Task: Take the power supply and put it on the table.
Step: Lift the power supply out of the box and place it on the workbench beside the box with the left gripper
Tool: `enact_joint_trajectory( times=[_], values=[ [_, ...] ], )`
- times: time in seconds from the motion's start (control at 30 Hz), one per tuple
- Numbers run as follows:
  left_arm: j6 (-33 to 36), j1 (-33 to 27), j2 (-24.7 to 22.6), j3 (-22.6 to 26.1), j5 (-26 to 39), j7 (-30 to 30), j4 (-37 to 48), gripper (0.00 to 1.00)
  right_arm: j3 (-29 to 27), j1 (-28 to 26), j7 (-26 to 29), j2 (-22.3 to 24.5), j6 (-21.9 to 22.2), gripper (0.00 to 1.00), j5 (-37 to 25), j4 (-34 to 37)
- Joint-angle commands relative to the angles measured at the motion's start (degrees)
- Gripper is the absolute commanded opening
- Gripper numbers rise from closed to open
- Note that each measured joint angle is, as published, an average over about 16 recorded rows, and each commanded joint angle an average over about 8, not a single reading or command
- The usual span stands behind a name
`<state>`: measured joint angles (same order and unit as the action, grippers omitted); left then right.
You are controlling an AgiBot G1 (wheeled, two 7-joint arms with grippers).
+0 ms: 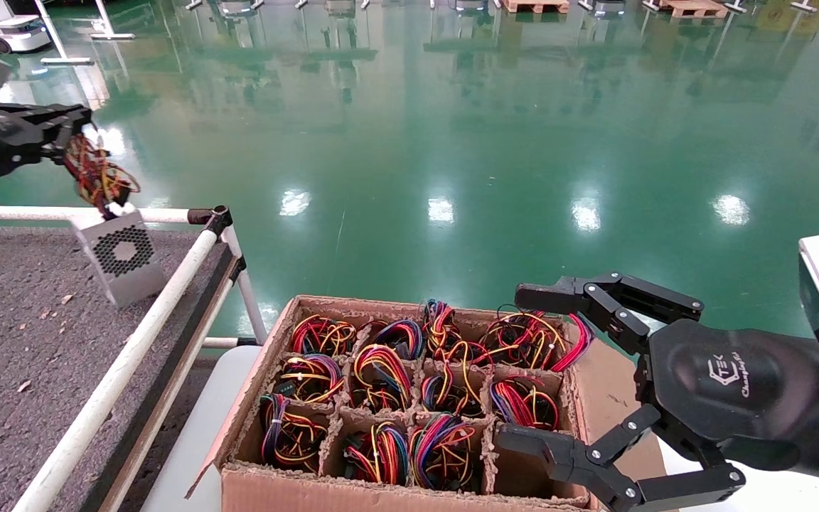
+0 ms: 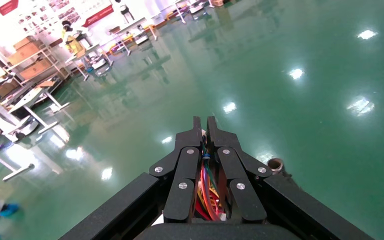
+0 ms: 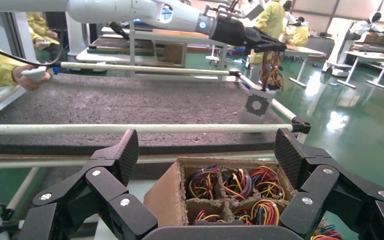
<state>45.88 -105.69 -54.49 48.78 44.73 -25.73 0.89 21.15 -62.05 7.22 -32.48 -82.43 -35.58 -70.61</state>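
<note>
While the left gripper (image 1: 72, 139) clenched its wire bundle (image 1: 99, 174) at upper left, the power supply (image 1: 121, 254) hung over the table (image 1: 18, 334); the right gripper (image 1: 544, 377) stood released above the cardboard box (image 1: 409, 405).

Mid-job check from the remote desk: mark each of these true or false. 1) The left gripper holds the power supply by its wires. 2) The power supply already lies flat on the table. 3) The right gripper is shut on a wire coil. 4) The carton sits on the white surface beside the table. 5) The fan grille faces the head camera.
1) True: the left gripper is closed on the wire bundle, and the power supply hangs below it.
2) False: it hangs tilted over the table, near the white rail; contact cannot be told.
3) False: the right gripper is open over the carton, holding nothing.
4) True.
5) True.
</note>
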Motion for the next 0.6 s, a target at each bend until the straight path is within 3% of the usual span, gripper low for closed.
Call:
enact_joint_trajectory(
  times=[0.03,0.6],
  values=[
    [-0.7,0.2,-0.7,0.1,0.2,-0.2,-0.4,0.0,0.0,0.0,0.0,0.0,0.0,1.0,0.0,0.0],
    [-2.1,0.6,-1.7,0.1,0.3,-0.4,-0.7,0.0,0.0,0.0,0.0,0.0,0.0,1.0,0.0,0.0]
  ],
)
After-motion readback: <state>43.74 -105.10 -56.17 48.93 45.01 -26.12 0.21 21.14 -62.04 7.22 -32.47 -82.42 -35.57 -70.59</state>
